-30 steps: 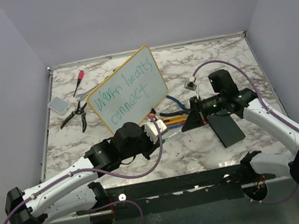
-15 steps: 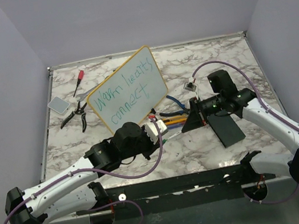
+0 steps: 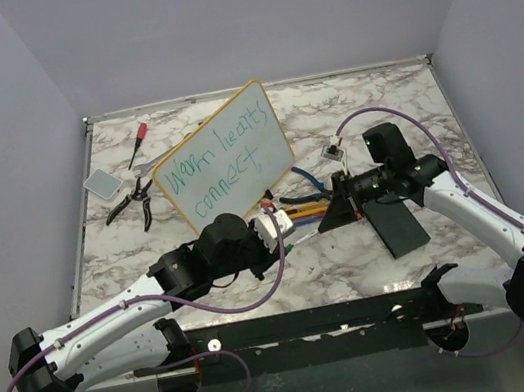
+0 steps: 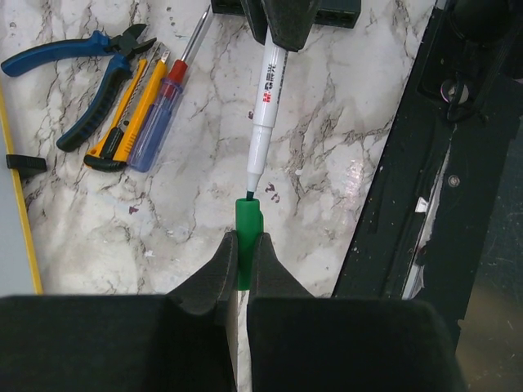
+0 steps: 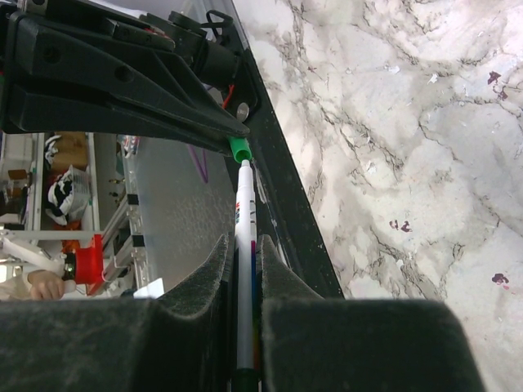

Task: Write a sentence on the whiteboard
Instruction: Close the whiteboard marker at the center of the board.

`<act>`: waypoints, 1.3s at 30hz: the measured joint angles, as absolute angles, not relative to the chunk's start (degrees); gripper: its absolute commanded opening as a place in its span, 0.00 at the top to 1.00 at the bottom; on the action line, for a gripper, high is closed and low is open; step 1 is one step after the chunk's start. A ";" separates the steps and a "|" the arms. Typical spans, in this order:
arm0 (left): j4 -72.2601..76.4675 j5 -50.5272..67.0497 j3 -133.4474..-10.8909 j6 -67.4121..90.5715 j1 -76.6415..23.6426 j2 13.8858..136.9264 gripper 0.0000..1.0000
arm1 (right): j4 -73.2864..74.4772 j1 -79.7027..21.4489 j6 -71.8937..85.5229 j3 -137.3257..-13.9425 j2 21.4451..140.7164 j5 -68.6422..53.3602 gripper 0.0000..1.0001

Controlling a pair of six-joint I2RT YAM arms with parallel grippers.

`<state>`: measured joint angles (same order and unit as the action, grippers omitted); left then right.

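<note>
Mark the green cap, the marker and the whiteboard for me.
green cap (image 4: 248,220), left wrist view, exposed side.
marker (image 4: 265,90), left wrist view, white barrel.
whiteboard (image 3: 237,114), top external view, bare upper face.

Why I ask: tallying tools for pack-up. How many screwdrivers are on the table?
2. The red-handled screwdriver lies far left, left of the whiteboard; the blue-handled screwdriver lies beside the yellow utility knife. The whiteboard could hide more.

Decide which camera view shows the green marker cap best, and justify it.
Left wrist: the green cap sits large and central, pinched in the left hand, the marker tip at its mouth. Right wrist shows it small; top external barely resolves it.
</note>
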<state>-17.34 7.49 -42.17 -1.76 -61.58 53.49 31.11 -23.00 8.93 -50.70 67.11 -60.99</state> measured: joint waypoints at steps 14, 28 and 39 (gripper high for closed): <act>-16.97 8.45 -42.15 -1.78 -61.58 53.17 1.00 | 30.85 -23.03 8.88 -50.50 68.07 -64.42 0.99; -17.78 9.76 -41.32 -1.76 -61.58 51.35 1.00 | 29.82 -24.27 8.25 -50.50 69.87 -66.28 0.99; -18.02 11.05 -40.77 -1.52 -61.58 49.52 1.00 | 28.71 -24.49 8.08 -49.84 70.19 -68.23 0.99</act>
